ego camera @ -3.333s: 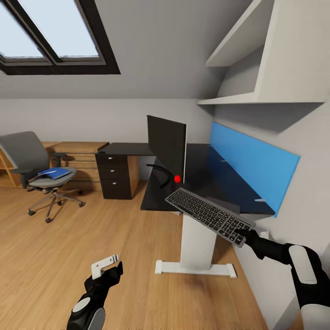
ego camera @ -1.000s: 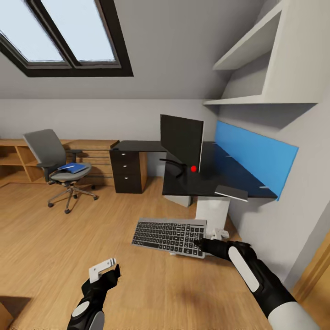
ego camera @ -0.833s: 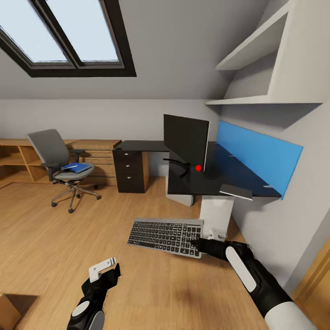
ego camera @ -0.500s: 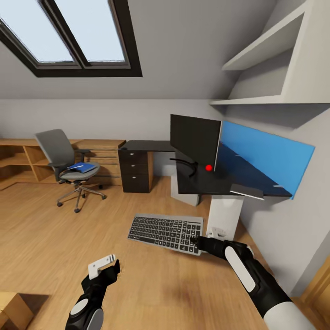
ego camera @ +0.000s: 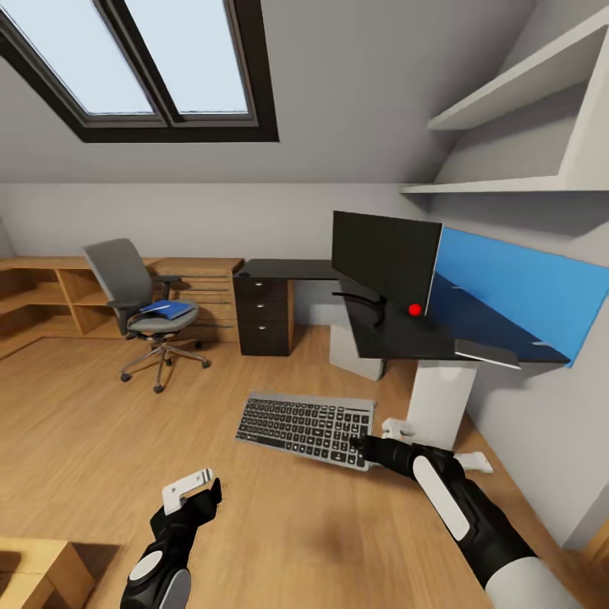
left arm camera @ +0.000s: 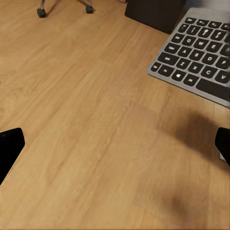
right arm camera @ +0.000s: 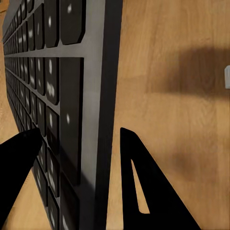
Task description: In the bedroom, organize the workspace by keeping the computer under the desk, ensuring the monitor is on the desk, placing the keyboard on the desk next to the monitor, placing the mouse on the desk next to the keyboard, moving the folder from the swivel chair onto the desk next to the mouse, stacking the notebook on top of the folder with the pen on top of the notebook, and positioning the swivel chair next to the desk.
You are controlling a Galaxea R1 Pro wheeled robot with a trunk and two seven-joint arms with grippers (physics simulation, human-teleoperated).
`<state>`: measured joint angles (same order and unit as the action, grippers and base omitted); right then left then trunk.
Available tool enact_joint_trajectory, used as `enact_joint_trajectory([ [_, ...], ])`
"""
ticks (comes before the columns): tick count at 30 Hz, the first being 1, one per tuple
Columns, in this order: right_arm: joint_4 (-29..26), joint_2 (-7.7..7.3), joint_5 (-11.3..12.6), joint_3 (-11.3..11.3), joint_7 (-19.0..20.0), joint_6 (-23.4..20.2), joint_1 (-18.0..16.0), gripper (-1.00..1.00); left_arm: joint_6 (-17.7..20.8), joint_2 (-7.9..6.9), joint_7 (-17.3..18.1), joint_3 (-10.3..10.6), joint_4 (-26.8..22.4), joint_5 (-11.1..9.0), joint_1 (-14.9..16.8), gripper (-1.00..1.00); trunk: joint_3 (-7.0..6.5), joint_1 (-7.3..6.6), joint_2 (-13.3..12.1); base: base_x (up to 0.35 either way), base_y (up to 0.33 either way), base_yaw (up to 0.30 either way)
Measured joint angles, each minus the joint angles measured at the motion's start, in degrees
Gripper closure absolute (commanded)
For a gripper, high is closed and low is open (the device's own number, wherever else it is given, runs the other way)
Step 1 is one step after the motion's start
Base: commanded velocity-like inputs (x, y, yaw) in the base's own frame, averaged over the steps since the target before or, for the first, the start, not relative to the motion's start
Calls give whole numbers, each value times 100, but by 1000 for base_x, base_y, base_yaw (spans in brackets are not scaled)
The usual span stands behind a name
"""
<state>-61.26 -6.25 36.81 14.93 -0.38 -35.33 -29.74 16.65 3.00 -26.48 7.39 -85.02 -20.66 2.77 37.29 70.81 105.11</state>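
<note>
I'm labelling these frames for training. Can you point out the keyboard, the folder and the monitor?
keyboard (ego camera: 306, 427), head view, middle of the key field.
folder (ego camera: 167, 309), head view, centre of the blue cover on the chair seat.
monitor (ego camera: 385, 255), head view, middle of the black panel.

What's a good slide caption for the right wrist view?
Right gripper clamped on the edge of the keyboard, held above the wooden floor.

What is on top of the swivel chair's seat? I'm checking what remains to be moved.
A blue folder lies on the swivel chair seat. Something thin seems to rest on it, too small to identify; the seat beneath is covered.
</note>
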Motion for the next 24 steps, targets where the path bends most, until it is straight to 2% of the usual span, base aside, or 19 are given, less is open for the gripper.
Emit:
enact_joint_trajectory([
  [3, 0, 1, -53, 30, -9, 8, 0, 100, 0, 0, 0, 0, 0, 0, -1, -100, 0, -1, 0, 74, 331, 0],
  [4, -1, 7, -162, 58, -14, 85, -1, 100, -1, -1, 0, 0, 0, 0, -1, -100, 0, -1, 0, 96, 331, 0],
  [7, 0, 12, -257, 84, -19, 259, 9, 100, -2, 0, 0, 0, 0, 0, 0, -100, 0, -1, 0, 104, 331, 0],
  [13, 0, 22, -278, 122, -27, 353, 17, 100, 0, 0, 0, 0, 0, 0, 0, -100, -1, -1, 0, 113, 331, -15],
  [24, 5, 22, -277, 146, -24, 381, 26, 100, -1, 1, 6, 3, 2, 0, 2, -100, -43, -2, 0, 142, 320, -217],
])
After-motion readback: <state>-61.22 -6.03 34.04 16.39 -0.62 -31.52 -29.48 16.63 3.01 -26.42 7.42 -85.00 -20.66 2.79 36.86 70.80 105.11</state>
